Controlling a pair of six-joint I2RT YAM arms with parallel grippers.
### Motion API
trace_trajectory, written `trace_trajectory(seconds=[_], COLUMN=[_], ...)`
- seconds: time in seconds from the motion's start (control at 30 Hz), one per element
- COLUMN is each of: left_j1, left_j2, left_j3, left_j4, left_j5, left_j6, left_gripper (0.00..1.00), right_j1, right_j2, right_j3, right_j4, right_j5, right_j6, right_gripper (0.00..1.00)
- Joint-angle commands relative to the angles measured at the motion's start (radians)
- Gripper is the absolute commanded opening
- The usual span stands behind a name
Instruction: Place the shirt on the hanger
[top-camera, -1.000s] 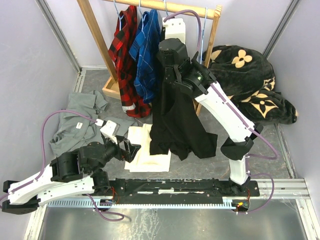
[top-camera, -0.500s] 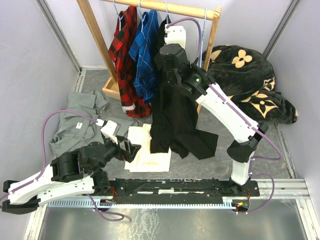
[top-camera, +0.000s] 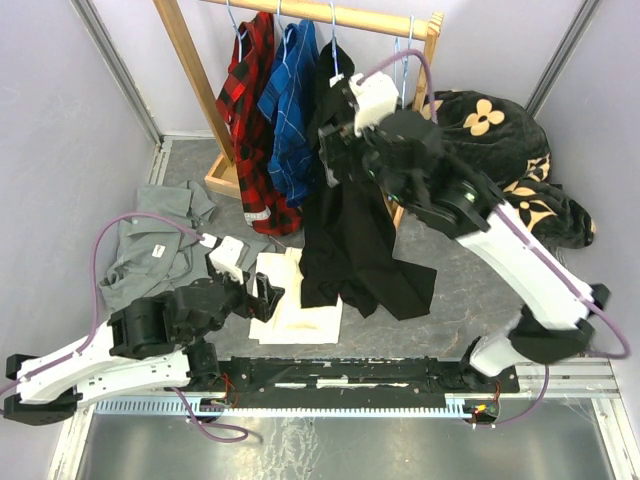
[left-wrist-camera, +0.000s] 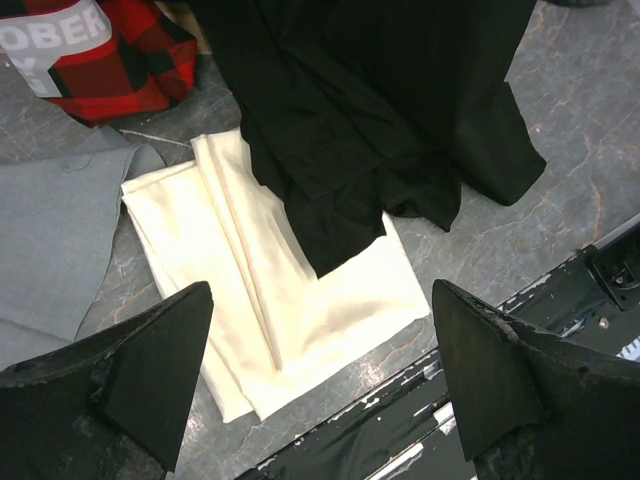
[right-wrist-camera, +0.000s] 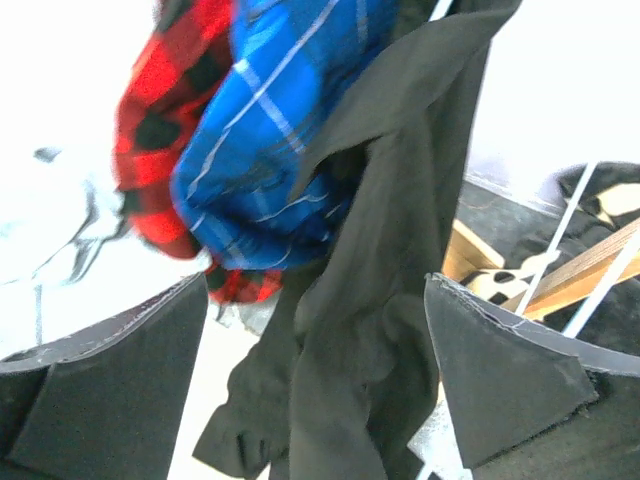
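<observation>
Top external view: the black shirt (top-camera: 352, 235) hangs lengthwise from the rod end of the wooden rack (top-camera: 188, 62). Its collar end sits up under a light-blue wire hanger (top-camera: 333, 28) hooked on the rod, and its hem lies bunched on the grey floor. Whether the shoulders are seated on the wire cannot be told. It hangs just right of a blue plaid shirt (top-camera: 290, 100) and a red plaid shirt (top-camera: 250, 110).

The right gripper (top-camera: 333, 160) is raised against the upper part of the shirt, below the rod.
- Right wrist view: right gripper (right-wrist-camera: 315, 283) spread wide, with nothing between the fingers (right-wrist-camera: 100, 375).
- The shirt (right-wrist-camera: 370, 330) hangs straight ahead, centred in the gap but beyond the tips. Contact cannot be judged.

The left gripper (top-camera: 266, 297) is low, near the table's front edge.
- Left wrist view: left gripper (left-wrist-camera: 322, 290) also spread apart and holding nothing.
- It hovers over a folded cream cloth (left-wrist-camera: 270, 290).
- The shirt's hem (left-wrist-camera: 370, 130) overlaps the far corner of that cloth, ahead of the fingertips and apart from them.

Also noted:
- A grey shirt (top-camera: 150, 250) lies crumpled at left.
- A black blanket with cream flowers (top-camera: 500, 165) is heaped in the far right corner.
</observation>
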Motion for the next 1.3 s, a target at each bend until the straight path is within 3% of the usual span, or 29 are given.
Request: trace_trajectory(seconds=[0.0, 0.17, 0.43, 0.63, 0.77, 1.0, 1.17, 1.27], left_j1=[-0.001, 0.0, 0.0, 0.01, 0.013, 0.057, 0.272, 0.379], left_j2=[0.087, 0.198, 0.336, 0.47, 0.601, 0.677, 0.547, 0.477], left_j3=[0.068, 0.089, 0.103, 0.092, 0.124, 0.145, 0.07, 0.062], left_j4=[-0.029, -0.058, -0.11, 0.015, 0.033, 0.034, 0.146, 0.159], left_j5=[-0.017, -0.01, -0.09, 0.04, 0.016, 0.012, 0.227, 0.281], left_j6=[-0.083, -0.139, -0.291, -0.157, -0.113, -0.127, -0.081, -0.054], left_gripper=[0.97, 0.99, 0.99, 0.99, 0.99, 0.99, 0.99, 0.99], right_j1=[0.041, 0.044, 0.043, 0.044, 0.044, 0.044, 0.034, 0.01], right_j2=[-0.226, -0.513, -0.818, -0.962, -0.963, -0.797, -0.708, -0.662], right_j3=[-0.17, -0.485, -0.798, -1.049, -1.181, -1.227, -1.275, -1.305], right_j4=[0.018, 0.079, -0.044, -0.066, -0.124, -0.19, -0.097, -0.021], right_j5=[-0.145, -0.18, -0.162, -0.013, 0.076, 0.074, 0.04, -0.013], right_j6=[-0.055, 0.043, 0.156, 0.399, 0.624, 0.79, 0.738, 0.697], right_gripper=[0.98, 0.99, 0.99, 0.99, 0.99, 0.99, 0.99, 0.99])
